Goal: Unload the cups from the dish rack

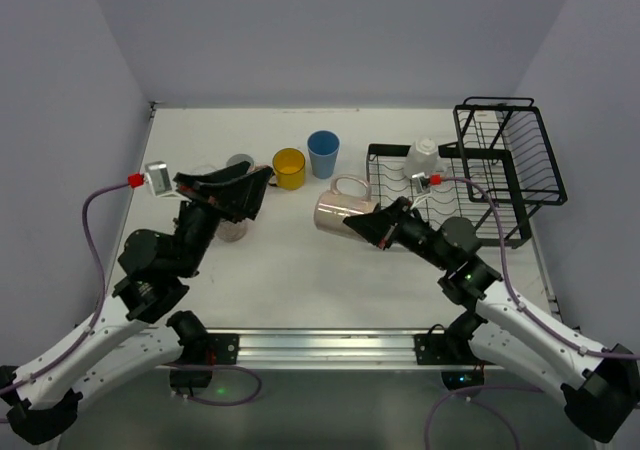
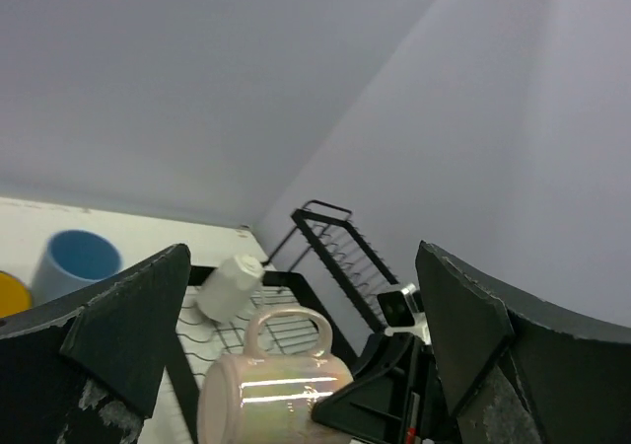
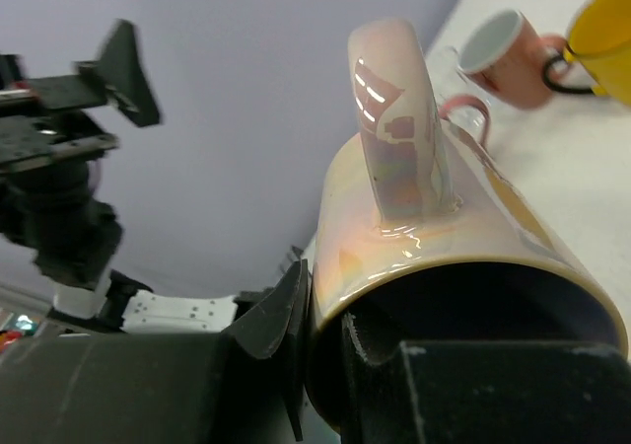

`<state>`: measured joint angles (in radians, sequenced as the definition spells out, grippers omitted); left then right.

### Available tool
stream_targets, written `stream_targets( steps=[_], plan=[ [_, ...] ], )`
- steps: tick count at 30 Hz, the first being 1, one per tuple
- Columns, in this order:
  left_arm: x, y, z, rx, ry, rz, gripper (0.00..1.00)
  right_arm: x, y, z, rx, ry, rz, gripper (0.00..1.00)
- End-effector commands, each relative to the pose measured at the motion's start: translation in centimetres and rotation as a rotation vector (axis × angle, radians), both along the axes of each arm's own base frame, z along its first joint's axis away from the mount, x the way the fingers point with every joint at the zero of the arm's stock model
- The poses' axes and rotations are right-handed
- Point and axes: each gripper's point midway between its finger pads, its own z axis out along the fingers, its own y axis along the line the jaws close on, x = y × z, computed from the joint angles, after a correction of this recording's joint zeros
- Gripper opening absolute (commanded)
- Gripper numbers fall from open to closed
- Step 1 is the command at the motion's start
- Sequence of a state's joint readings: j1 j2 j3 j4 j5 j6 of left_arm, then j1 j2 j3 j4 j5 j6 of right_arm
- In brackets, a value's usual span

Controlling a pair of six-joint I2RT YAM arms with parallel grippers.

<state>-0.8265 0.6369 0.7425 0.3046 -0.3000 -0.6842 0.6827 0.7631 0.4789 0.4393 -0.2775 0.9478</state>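
- From the top: seeing the right gripper (image 1: 372, 226) clamped on a beige mug (image 1: 338, 211). Mug tipped on its side, handle up, just left of the dish rack (image 1: 510, 160) and outside its flat tray.
- Same view: spotting a white cup (image 1: 423, 155) in that flat tray. Also a yellow cup (image 1: 289, 168) and blue cup (image 1: 323, 153) out on the table (image 1: 300, 270).
- Finding the left gripper (image 1: 258, 192) spread open near the yellow cup, over a pink mug (image 1: 232, 232), holding nothing.
- Left wrist: looking between wide-apart fingers (image 2: 128, 326) straight at the beige mug (image 2: 276, 395). White cup (image 2: 229, 286) tilted on the dish rack (image 2: 330, 242) wires behind it, blue cup (image 2: 79, 261) off to the left.
- Right wrist: seeing one finger of the right gripper (image 3: 325, 345) inside the beige mug's (image 3: 424, 257) mouth and the other outside on its wall, pinching it. Pink mug (image 3: 508, 59) and yellow cup (image 3: 601, 30) way back on the table, touching each other or close to it, can't tell which.
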Motion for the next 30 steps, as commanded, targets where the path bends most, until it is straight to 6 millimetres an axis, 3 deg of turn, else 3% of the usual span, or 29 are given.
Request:
stream_targets(
  steps=[1, 3, 4, 6, 7, 8, 9, 11, 12, 13, 14, 15, 16, 18, 19, 21, 23, 25, 26, 27, 30],
  plan=[
    [1.4, 4.2, -3.1, 0.201, 0.052, 0.24, 1.0, 0.1, 0.8, 4.9, -0.009, -0.108, 0.018, 0.0],
    [0.8, 5.4, -3.8, 0.252, 0.059, 0.261, 1.0, 1.6, 2.5, 3.5, -0.118, -0.067, 0.038, 0.0],
    [0.7, 5.8, -4.3, 0.289, 0.061, 0.274, 1.0, 1.8, 3.3, 1.8, -0.196, -0.014, 0.057, 0.0],
    [0.3, 6.5, -6.6, 0.379, 0.111, 0.283, 1.0, 3.9, 5.0, 0.6, -0.317, -0.008, 0.048, 0.0],
    [0.2, 6.8, -7.4, 0.418, 0.12, 0.287, 1.0, 3.6, 5.6, -1.3, -0.406, 0.041, 0.07, 0.0],
    [0.0, 7.1, -8.5, 0.454, 0.14, 0.286, 1.0, 4.0, 6.2, -2.0, -0.454, 0.047, 0.072, 0.0],
    [0.0, 7.2, -9.7, 0.483, 0.157, 0.289, 1.0, 5.6, 7.4, -2.2, -0.519, 0.03, 0.06, 0.0],
    [-0.2, 7.6, -11.1, 0.524, 0.172, 0.292, 1.0, 5.4, 8.5, -4.4, -0.654, 0.069, 0.093, 0.0],
    [-0.2, 7.6, -11.9, 0.54, 0.184, 0.29, 1.0, 6.3, 9.4, -2.8, -0.683, 0.021, 0.089, 0.0],
    [-0.3, 7.5, -12.1, 0.53, 0.195, 0.283, 1.0, 6.8, 10.0, -6.1, -0.796, 0.075, 0.093, 0.0],
    [-0.5, 7.0, -12.0, 0.532, 0.184, 0.251, 1.0, 7.1, 10.6, -6.9, -0.839, 0.077, 0.1, 0.0],
    [-0.6, 6.7, -11.8, 0.529, 0.176, 0.238, 1.0, 8.0, 11.4, -5.6, -0.85, 0.048, 0.096, 0.0],
    [-0.7, 6.7, -11.6, 0.526, 0.168, 0.232, 1.0, 8.3, 11.9, -8.2, -0.926, 0.089, 0.109, 0.0],
    [-0.9, 6.7, -11.0, 0.513, 0.157, 0.225, 1.0, 9.1, 13.0, -8.1, -0.945, 0.068, 0.111, 0.0],
    [-1.2, 6.9, -10.6, 0.497, 0.145, 0.219, 1.0, 9.5, 13.6, -9.8, -0.98, 0.091, 0.12, 0.0],
    [-1.8, 7.2, -9.7, 0.475, 0.126, 0.211, 1.0, 10.1, 14.6, -9.9, -0.991, 0.08, 0.13, 0.0],
    [-2.7, 8.1, -8.9, 0.459, 0.107, 0.212, 1.0, 10.2, 15.6, -11.9, -1.036, 0.097, 0.148, 0.0],
    [-3.5, 9.2, -7.9, 0.433, 0.088, 0.226, 1.0, 10.6, 16.6, -11.8, -1.055, 0.078, 0.141, 0.0],
    [-3.6, 9.7, -8.1, 0.441, 0.096, 0.238, 1.0, 10.8, 17.1, -13.3, -1.084, 0.091, 0.15, 0.0],
    [-3.8, 10.1, -8.0, 0.438, 0.094, 0.249, 1.0, 11.4, 17.7, -12.7, -1.079, 0.074, 0.138, 0.0],
    [-3.9, 11.2, -8.8, 0.442, 0.108, 0.29, 1.0, 11.8, 18.8, -13.9, -1.12, 0.068, 0.133, 0.0]
  ],
)
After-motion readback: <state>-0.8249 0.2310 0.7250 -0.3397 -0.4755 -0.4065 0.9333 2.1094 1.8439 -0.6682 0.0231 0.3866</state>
